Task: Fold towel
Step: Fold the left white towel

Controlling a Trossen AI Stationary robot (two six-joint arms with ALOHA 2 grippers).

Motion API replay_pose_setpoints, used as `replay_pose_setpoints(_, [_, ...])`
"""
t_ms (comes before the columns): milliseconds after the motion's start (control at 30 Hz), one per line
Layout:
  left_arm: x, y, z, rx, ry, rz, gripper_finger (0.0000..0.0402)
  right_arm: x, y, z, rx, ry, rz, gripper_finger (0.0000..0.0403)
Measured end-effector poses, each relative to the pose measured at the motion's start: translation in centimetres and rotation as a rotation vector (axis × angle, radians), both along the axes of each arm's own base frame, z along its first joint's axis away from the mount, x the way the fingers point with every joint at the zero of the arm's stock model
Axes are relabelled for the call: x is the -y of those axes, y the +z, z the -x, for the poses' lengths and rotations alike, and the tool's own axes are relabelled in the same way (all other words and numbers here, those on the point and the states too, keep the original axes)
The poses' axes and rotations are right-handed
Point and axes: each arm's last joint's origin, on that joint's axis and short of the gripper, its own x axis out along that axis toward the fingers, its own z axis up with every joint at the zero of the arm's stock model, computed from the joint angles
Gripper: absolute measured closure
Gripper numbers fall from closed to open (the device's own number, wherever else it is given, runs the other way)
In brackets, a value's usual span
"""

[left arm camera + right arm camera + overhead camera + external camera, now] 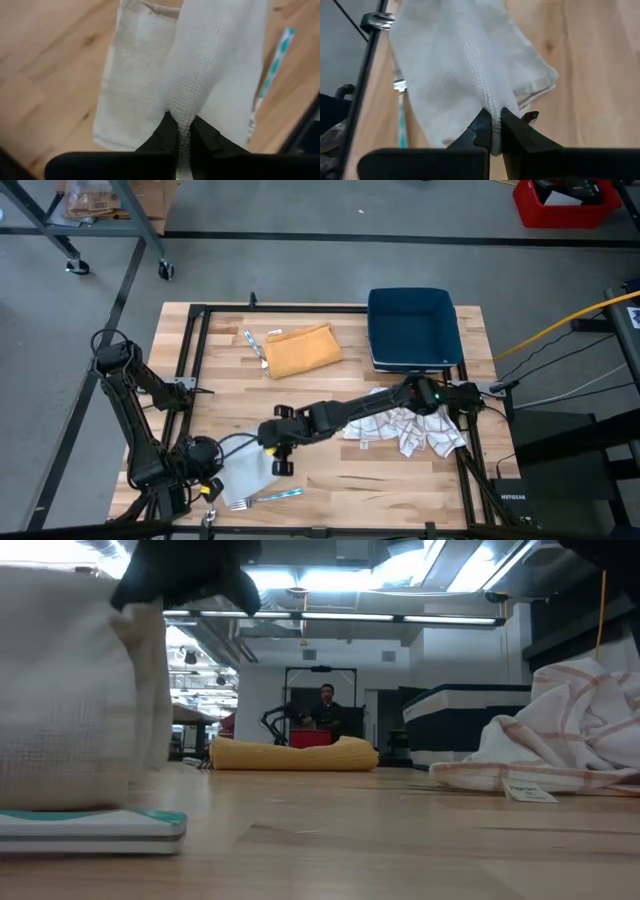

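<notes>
The left gripper is pinched shut on an edge of the towel, the cloth bunching into a narrow ridge between its fingers. The right gripper is closed on the towel the same way, a seam of the weave running straight into its jaws. In the high view both sit over the near left part of the table, the left gripper at the table's near-left corner and the right gripper reaching across from the right side, with the towel between and beneath them. Holding two points of one edge like this looks meant to keep the cloth spread and lifted, so that a half can be carried over and laid down as a fold.

The towel is pale, off-white, with a fine waffle-like weave and a hemmed border. It hangs in soft vertical pleats from each grip; part of it probably rests on the wood, though the overhead view is too small to be sure.

Beneath or just beside it lies a teal-patterned stick-like item. Farther off are a crumpled striped cloth, a folded yellow cloth and a blue bin.
</notes>
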Motion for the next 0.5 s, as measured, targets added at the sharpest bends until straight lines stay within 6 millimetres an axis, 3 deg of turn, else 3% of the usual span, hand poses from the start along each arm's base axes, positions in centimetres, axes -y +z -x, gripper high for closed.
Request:
replay_pose_setpoints(267, [-0.6,-0.3,0.4,-0.048,0.03,-0.039,0.0368,2.3,-0.6,-1.1,0.064,0.0,0.027,0.0377])
replay_pose_setpoints(500, [-1.3,-1.6,0.8,-0.124,0.081,-0.039,0.0345,2.8,-0.6,-1.2,0.074,-0.003,0.06,0.0362])
